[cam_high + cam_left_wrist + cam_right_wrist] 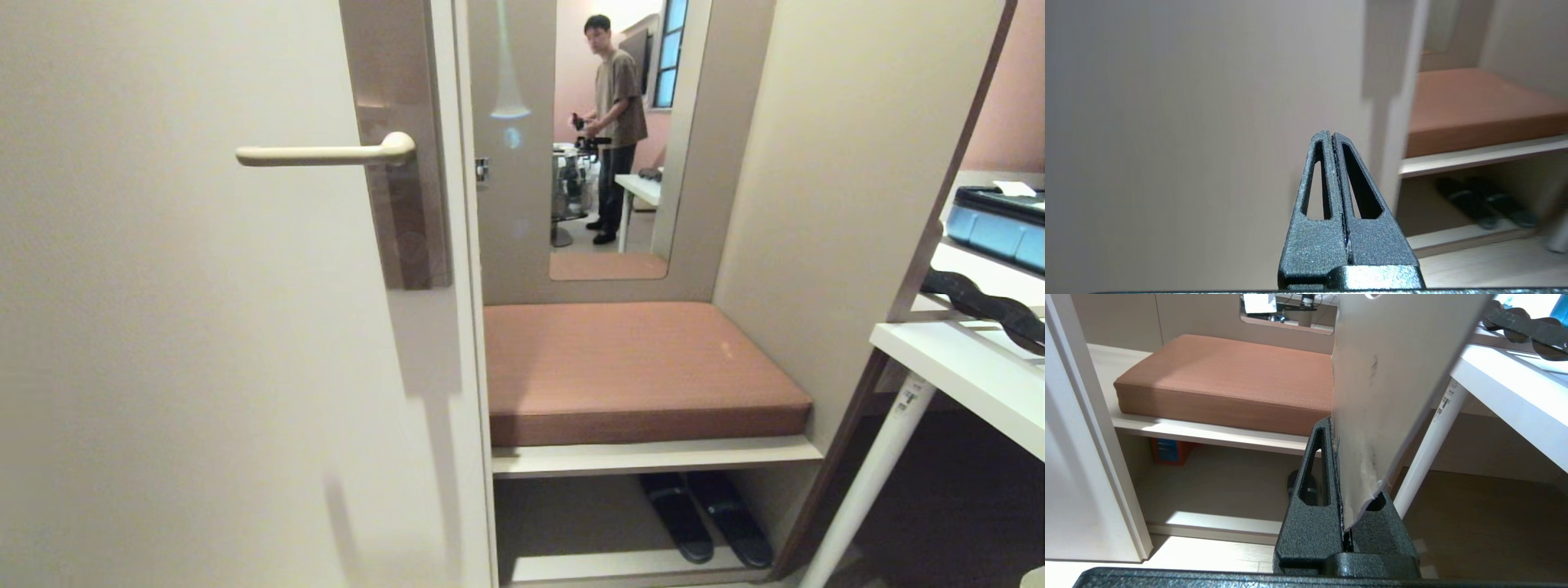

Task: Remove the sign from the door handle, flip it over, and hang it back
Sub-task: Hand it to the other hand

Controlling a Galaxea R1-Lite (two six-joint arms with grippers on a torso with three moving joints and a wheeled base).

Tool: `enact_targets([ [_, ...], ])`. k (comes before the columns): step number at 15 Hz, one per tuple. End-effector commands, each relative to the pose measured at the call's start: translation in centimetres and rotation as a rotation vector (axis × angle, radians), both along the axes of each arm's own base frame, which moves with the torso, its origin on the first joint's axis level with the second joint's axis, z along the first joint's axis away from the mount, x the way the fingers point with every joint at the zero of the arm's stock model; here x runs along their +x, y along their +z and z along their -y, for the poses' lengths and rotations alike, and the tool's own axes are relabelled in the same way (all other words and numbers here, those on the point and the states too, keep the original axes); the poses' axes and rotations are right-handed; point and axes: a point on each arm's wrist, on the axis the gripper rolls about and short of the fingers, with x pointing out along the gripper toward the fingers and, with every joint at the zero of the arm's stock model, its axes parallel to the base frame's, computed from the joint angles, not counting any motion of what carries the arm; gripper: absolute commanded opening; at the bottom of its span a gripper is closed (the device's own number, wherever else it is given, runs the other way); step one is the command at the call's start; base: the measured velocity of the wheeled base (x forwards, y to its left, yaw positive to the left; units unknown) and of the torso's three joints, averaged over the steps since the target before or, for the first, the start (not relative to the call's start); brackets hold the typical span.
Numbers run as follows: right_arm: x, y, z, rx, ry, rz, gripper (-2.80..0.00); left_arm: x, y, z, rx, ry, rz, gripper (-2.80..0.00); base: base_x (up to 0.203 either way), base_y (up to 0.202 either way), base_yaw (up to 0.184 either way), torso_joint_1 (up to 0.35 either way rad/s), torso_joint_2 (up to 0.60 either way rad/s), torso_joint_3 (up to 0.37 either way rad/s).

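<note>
From the head view, the door handle (326, 153) juts out bare, nothing hanging on it, and neither arm shows. Over to the left wrist view: the left gripper (1332, 136) faces the plain door, fingers pressed together on nothing. In the right wrist view, the right gripper (1336, 428) is clamped on the sign's (1392, 375) lower edge, pale face showing, off the handle, probably ready for flipping.

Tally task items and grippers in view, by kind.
Flat white door-hanger sign: 1, clamped in right gripper
Slim cream lever door handle: 1, bare
Dark grippers: 2, left gripper shut, empty
Total: 4
</note>
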Motion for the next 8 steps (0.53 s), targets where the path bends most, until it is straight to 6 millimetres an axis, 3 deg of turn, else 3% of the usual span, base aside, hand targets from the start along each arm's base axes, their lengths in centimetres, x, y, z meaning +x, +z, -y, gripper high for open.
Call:
enact_targets([
  [1, 0.0, 0.0, 0.0, -0.001, 0.001, 0.0, -2.8, 1.6, 2.5, 0.0, -0.011, -0.037, -0.074, -2.8, 0.0, 0.0, 0.0, 0.0, 0.0, 0.0],
  [5, 0.0, -0.1, 0.0, 0.006, 0.0, -0.011, -2.8, 4.8, 8.3, 0.6, -0.029, -0.204, -0.107, -2.8, 0.0, 0.0, 0.0, 0.0, 0.0, 0.0],
  [8, 0.0, 0.0, 0.0, 0.008, -0.002, -0.012, -2.8, 8.0, 10.6, 2.3, -0.042, -0.382, -0.138, -2.8, 0.0, 0.0, 0.0, 0.0, 0.0, 0.0],
])
